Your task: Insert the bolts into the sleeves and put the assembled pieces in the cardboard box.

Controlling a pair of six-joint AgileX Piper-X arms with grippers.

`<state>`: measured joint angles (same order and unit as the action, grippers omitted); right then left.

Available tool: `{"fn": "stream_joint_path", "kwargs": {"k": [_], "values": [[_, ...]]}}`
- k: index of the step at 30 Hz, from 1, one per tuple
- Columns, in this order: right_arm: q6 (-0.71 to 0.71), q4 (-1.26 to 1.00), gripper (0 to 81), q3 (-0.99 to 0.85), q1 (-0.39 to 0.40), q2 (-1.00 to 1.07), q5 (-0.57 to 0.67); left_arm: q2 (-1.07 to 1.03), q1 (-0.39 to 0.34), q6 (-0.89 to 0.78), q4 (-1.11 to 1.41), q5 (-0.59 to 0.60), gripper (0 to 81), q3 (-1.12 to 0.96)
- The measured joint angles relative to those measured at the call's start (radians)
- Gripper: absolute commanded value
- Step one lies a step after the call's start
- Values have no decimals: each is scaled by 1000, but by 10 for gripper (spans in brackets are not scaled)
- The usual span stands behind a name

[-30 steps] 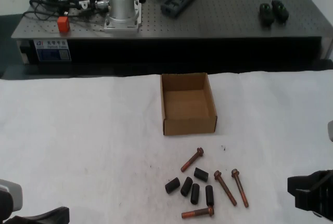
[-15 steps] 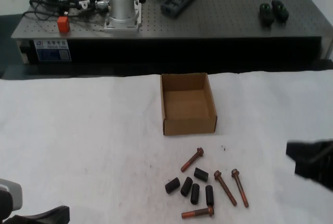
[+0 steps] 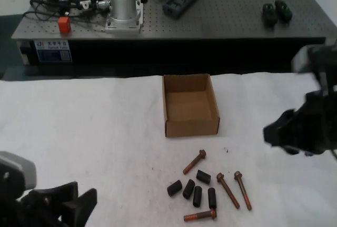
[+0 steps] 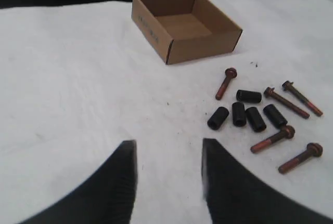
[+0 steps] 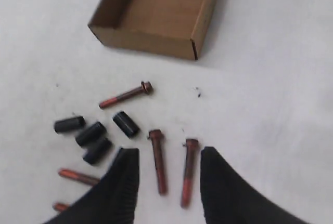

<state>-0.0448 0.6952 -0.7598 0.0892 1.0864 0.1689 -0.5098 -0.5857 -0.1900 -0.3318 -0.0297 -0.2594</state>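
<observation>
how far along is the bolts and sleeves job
Done: nothing; the cardboard box is empty. In hand: nothing; the left gripper and right gripper are both open and empty. Left: all five bolts and five sleeves lie loose and separate on the white cloth, so every insertion and boxing remains.

all three cameras look down onto box [image 3: 192,127]

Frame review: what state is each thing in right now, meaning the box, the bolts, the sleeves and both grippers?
Brown cardboard box: open-topped, empty.
Copper-coloured bolts: five, lying loose on the white cloth, none in a sleeve.
Black cylindrical sleeves: five, lying on their sides, none holding a bolt.
Left gripper: open, empty.
Right gripper: open, empty.
</observation>
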Motion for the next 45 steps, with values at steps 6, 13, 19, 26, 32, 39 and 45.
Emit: {"fn": "stream_joint_path", "kwargs": {"k": [6, 13, 19, 26, 32, 39, 45], "values": [[-28, 89, 295, -100, 111, 265, -132, -214, 0, 106, 2, 13, 337, -98], [-35, 138, 295, -227, 149, 551, -217, -388, 0, 190, 1, 15, 337, -215], [-35, 139, 295, -248, 149, 684, -225, -512, 0, 224, 1, 15, 337, -272], [-24, 137, 258, -252, 149, 702, -222, -548, 0, 284, 11, 15, 337, -277], [-23, 120, 13, -244, 149, 702, -220, -617, 0, 328, 7, 30, 337, -300], [-23, 77, 13, -208, 149, 682, -220, -769, 0, 375, -20, 60, 337, -422], [-23, 23, 13, -152, 149, 624, -220, -948, 0, 410, -95, 128, 337, -613]]}}
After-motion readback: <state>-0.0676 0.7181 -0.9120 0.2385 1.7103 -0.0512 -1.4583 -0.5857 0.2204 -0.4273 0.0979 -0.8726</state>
